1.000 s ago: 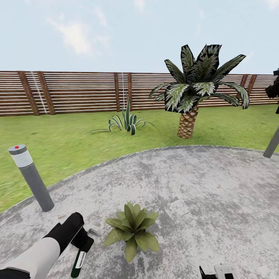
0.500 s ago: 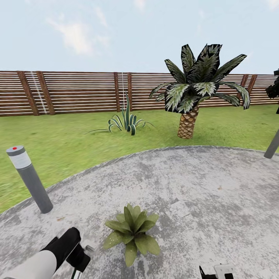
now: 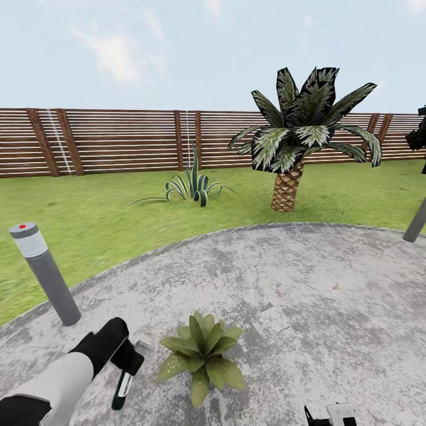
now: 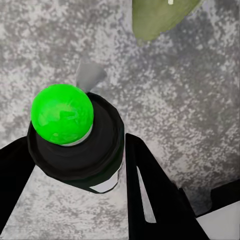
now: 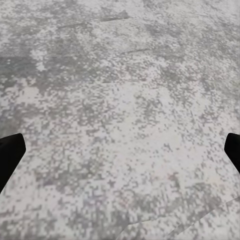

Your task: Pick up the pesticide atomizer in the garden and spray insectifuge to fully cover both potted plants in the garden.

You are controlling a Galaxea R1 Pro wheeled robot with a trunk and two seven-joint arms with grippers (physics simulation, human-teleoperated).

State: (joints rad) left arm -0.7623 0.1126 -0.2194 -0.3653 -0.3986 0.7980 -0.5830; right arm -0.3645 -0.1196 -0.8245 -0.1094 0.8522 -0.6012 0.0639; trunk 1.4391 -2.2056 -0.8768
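My left gripper (image 3: 126,362) is shut on the pesticide atomizer (image 3: 122,389), whose dark green body hangs down over the patio, just left of a potted plant (image 3: 201,355). Its grey nozzle (image 3: 144,343) points toward that low rosette of broad leaves. In the left wrist view the atomizer's black head (image 4: 75,150) with its green spot (image 4: 62,114) sits between my black fingers (image 4: 150,192), and a leaf (image 4: 160,17) lies beyond the nozzle. My right gripper (image 5: 120,152) is open over bare paving, and its tip (image 3: 331,415) peeks in at the bottom of the head view.
The grey mottled patio (image 3: 307,296) is ringed by lawn (image 3: 106,219) and a slat fence (image 3: 118,139). A grey bollard (image 3: 44,272) stands left of my arm, another bollard (image 3: 416,222) at the right edge. A palm (image 3: 296,142) and a spiky striped plant (image 3: 192,186) stand on the grass.
My left arm dropped toward the bottom edge half a second ago and has come back up and forward, bringing the atomizer into sight beside the plant again.
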